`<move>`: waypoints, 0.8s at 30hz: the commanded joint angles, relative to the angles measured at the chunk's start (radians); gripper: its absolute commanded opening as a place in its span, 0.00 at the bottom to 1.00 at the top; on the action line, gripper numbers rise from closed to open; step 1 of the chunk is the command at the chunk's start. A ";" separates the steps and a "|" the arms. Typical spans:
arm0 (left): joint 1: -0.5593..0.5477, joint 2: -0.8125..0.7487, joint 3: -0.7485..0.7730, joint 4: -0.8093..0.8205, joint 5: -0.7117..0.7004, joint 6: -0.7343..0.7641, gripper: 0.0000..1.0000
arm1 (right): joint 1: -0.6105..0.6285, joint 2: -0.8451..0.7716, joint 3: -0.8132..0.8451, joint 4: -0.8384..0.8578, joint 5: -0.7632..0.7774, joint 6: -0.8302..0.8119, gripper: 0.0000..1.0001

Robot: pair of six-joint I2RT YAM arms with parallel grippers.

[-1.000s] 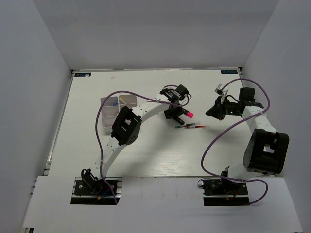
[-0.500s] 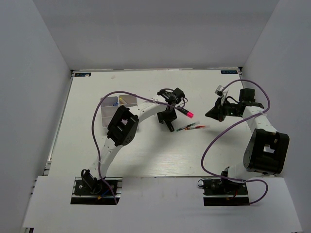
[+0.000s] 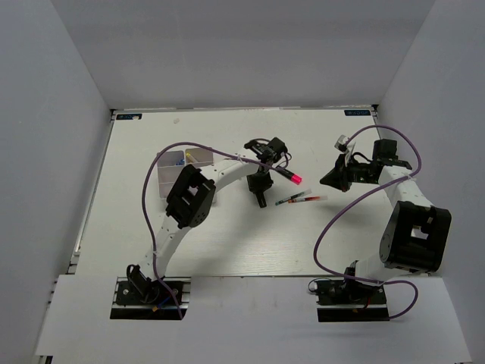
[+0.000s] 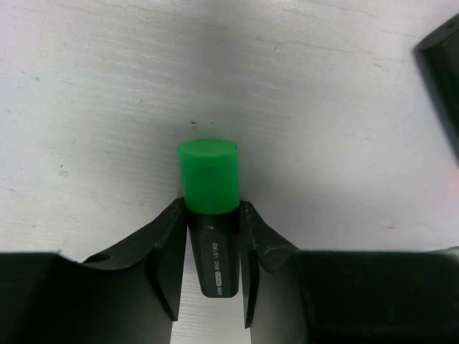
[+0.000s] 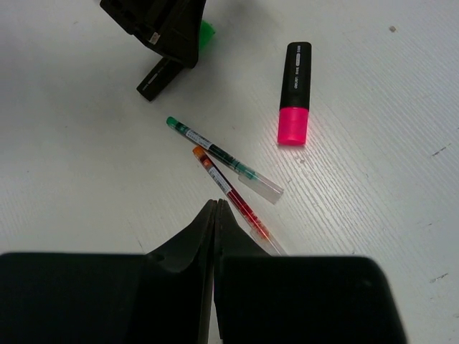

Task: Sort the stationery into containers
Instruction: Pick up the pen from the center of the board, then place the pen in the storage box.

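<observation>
Toward the far left corner of the bench (image 3: pixel 136 227) sat the tray (image 3: pixel 162 179). We judged the carrying step in hand, calling for a leftward move to a compartment. Our left gripper (image 4: pixel 209 215), narrowly parted, clamped the green-capped highlighter (image 4: pixel 208 172) mid-bench. Our right gripper (image 5: pixel 216 208) was closed, empty.

Top looks down; close wrists share green highlighter (image 4: pixel 208 175)

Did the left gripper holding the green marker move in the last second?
Yes. In the top view the left gripper, shut on the green highlighter, has shifted left, away from the pink highlighter, which has stayed put.
</observation>
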 commanded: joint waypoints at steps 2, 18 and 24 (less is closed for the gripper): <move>-0.007 -0.131 -0.093 0.058 -0.047 0.029 0.00 | -0.007 -0.010 0.000 -0.030 -0.040 -0.038 0.02; -0.016 -0.770 -0.641 0.379 -0.418 0.032 0.00 | 0.003 -0.005 0.012 -0.058 -0.091 -0.066 0.02; 0.004 -1.010 -0.833 0.314 -0.751 -0.224 0.00 | 0.016 0.015 0.017 -0.055 -0.103 -0.067 0.02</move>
